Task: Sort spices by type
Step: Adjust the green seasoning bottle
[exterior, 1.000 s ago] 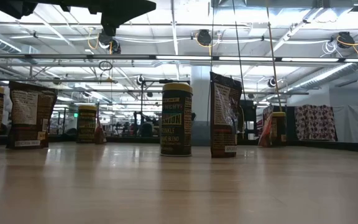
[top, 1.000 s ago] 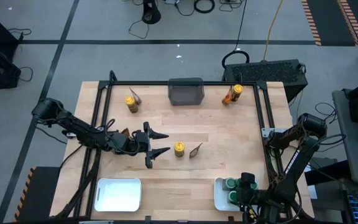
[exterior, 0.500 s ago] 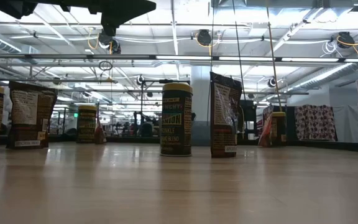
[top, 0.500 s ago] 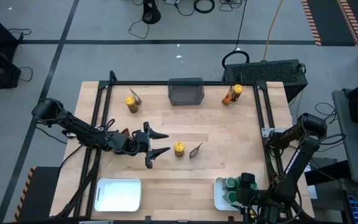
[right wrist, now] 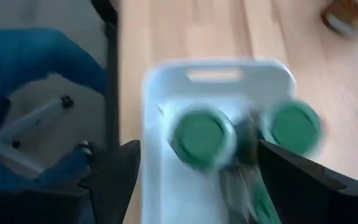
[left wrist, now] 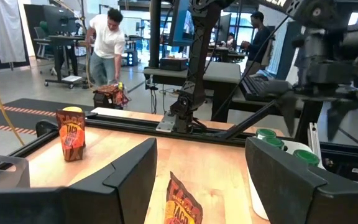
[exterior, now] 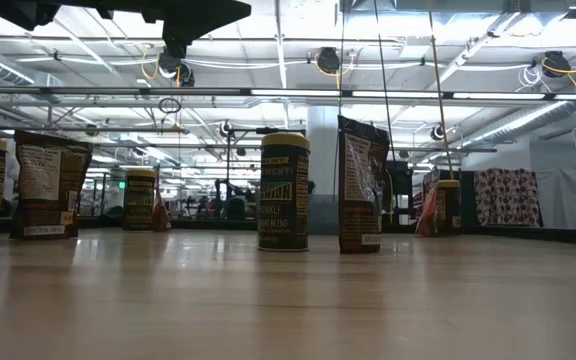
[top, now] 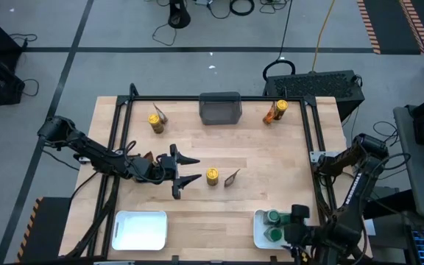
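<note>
Our right gripper (top: 294,224), jaws apart, hovers beside the green-lidded jars (top: 274,225) in the white tray (top: 258,230), while our left gripper (top: 186,171), jaws apart, waits just beside the yellow-lidded jar (top: 212,176).

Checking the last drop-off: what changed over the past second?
The right gripper rose a little above the right tray, jaws open, leaving the green-lidded jars in it. Left gripper, yellow-lidded jar and packet unchanged.

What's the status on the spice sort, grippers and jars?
Left gripper open, beside yellow-lidded jar mid-table. Right gripper open, above right white tray holding green-lidded jars. Left white tray holds nothing. Nothing blocking.
</note>
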Robot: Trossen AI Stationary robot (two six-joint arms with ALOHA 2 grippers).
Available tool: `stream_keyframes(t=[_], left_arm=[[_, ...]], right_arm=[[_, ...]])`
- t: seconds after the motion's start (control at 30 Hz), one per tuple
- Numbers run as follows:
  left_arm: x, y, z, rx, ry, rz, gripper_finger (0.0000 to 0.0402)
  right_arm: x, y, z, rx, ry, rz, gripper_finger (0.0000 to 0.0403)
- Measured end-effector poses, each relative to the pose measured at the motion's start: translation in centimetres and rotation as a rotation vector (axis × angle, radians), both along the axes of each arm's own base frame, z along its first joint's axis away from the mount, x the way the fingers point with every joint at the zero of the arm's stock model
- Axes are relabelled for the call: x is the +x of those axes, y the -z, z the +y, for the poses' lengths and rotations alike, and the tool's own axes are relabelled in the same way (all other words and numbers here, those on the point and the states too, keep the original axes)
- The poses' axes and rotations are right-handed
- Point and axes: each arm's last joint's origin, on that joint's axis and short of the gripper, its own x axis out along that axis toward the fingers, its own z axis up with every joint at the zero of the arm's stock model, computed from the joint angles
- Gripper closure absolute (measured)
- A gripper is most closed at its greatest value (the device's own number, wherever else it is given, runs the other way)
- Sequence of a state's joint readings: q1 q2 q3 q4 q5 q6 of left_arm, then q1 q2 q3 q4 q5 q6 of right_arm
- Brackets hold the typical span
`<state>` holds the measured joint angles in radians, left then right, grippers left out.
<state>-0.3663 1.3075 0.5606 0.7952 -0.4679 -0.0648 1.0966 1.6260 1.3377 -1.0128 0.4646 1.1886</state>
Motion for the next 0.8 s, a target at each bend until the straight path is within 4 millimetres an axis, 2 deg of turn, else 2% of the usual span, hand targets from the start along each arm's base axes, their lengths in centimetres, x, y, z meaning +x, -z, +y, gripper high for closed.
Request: stream_keyframes(t=[0.27,0.5,0.8], left_arm=[[0.0,0.0,0.0,0.0,0.0,0.0,0.0153],[0.0,0.0,0.0,-0.001,0.0,0.0,0.0153],[0.0,0.0,0.0,-0.001,0.0,0.0,0.0153]], right_arm=[[-1.9,0.1,-1.9,-0.07,0.136,0.325,0.01],[-2.0,0.3,-1.9,-0.081,0.108,0.349,0.0101],[-2.5,2.4,-2.8,-0.159,0.113,0.385,0.0101]])
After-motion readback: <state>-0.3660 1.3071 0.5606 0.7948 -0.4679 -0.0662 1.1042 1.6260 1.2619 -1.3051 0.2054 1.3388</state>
